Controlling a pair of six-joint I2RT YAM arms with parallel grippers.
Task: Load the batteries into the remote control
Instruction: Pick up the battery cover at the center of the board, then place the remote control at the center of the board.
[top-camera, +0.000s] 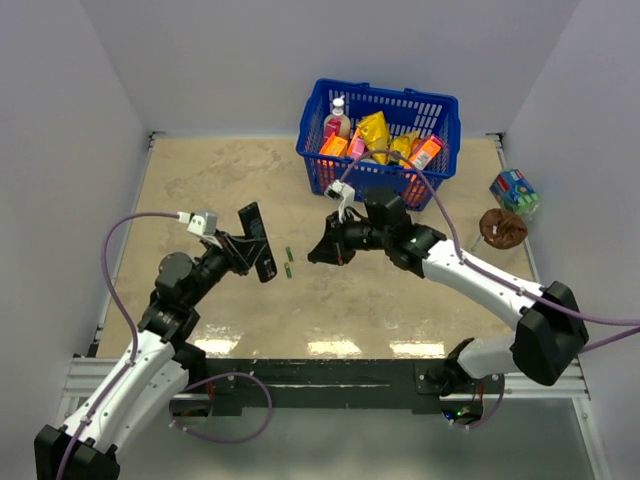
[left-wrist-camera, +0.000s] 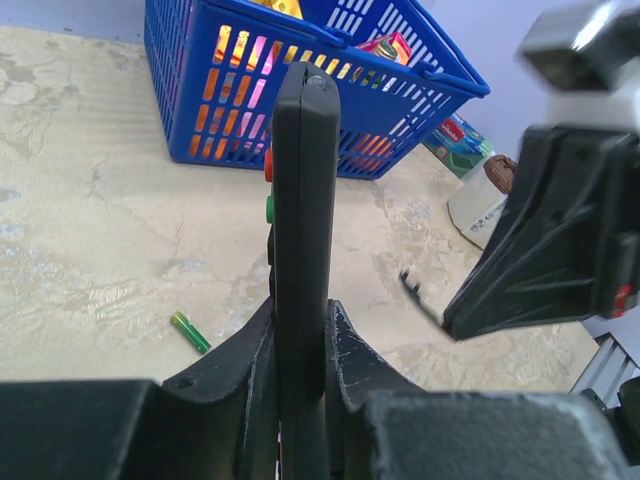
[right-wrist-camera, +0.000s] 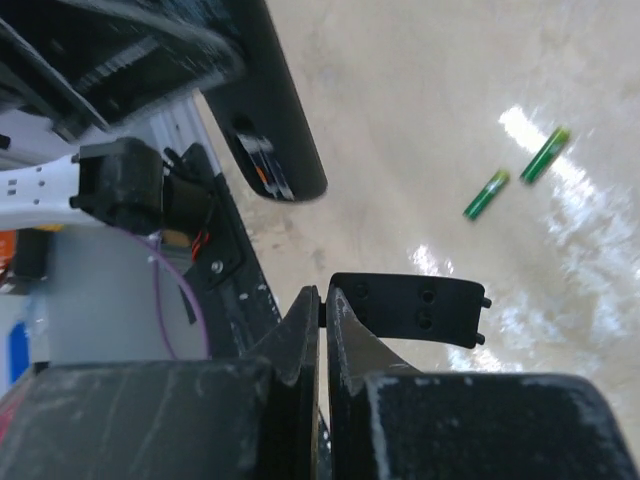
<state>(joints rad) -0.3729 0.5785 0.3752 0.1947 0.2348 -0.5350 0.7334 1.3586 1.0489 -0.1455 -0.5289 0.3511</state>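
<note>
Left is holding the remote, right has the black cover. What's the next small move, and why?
Probably lower the right gripper and set the black cover on the table, clear of the batteries. It is shut on the cover, so it cannot pick a battery; both lie loose on the table, and the left gripper holds the remote up.

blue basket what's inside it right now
From above, the blue basket holds a white bottle, a yellow bag and orange and pink packets, packed close together. Anything beneath them, and the basket floor, is covered and cannot be seen.
</note>
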